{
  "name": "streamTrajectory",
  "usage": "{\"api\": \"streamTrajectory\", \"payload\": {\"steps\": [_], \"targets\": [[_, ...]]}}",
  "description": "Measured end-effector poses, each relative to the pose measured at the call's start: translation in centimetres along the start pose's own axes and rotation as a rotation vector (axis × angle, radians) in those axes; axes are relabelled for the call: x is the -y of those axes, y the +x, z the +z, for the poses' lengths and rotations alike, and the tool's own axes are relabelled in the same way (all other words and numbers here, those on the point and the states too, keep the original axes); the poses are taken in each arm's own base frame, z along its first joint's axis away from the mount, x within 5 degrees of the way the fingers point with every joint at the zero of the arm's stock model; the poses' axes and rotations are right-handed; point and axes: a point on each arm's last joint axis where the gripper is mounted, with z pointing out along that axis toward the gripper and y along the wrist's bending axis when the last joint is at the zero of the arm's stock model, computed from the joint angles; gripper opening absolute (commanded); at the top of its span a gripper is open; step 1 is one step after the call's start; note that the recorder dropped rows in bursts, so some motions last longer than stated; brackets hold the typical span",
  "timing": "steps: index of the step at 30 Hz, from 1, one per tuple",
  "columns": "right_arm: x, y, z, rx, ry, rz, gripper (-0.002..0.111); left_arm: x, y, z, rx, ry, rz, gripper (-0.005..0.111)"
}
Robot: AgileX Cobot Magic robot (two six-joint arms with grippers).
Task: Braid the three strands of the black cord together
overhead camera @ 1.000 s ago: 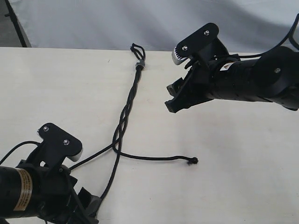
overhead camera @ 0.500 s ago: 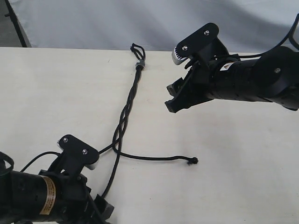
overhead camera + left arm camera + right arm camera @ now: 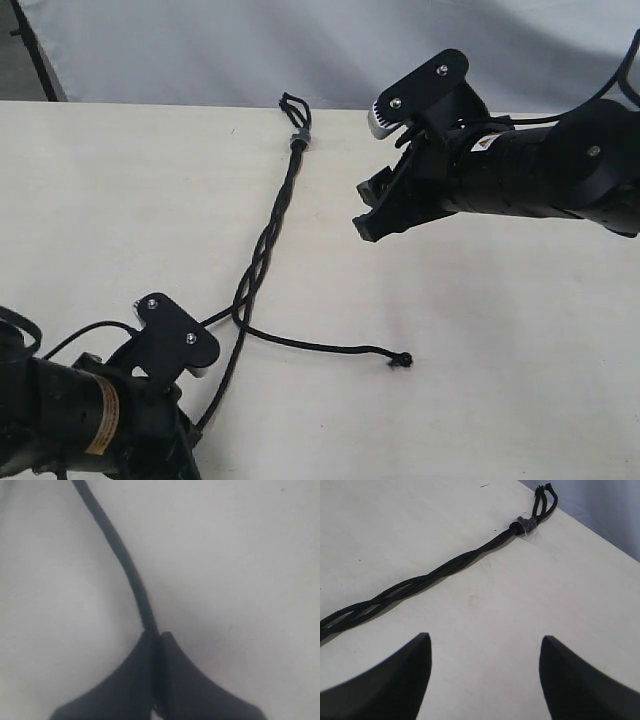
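The black cord (image 3: pixel 275 215) runs from its loop (image 3: pixel 292 104) and grey band (image 3: pixel 298 138) down the table, twisted as far as the middle. From there the three strands part. One strand (image 3: pixel 320 346) lies out to the right and ends in a knot (image 3: pixel 402 359). A second (image 3: pixel 218 318) passes behind the left wrist. The third (image 3: pixel 225 375) leads down to my left gripper (image 3: pixel 156 639), which is shut on it (image 3: pixel 120 550). My right gripper (image 3: pixel 367 210) hovers open right of the cord, with the braid (image 3: pixel 445 570) beyond its fingertips (image 3: pixel 417 655).
The pale table (image 3: pixel 520 340) ends at a grey backdrop (image 3: pixel 200 50) just behind the loop. My left arm (image 3: pixel 90 420) fills the front left corner and covers its own fingers in the exterior view.
My left arm has come down and its gripper has shut on its strand. The twisted part has drawn tighter and the right strand's knot has shifted left and forward. The right arm has not moved.
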Motion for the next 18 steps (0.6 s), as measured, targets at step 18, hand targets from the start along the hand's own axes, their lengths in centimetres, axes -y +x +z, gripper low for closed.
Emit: {"api": "streamTrajectory", "payload": {"steps": [18], "targets": [[0.0, 0.0, 0.0, 0.000, 0.000, 0.005, 0.060, -3.3, -2.0, -1.9, -0.085, -0.303, 0.732, 0.001]]}}
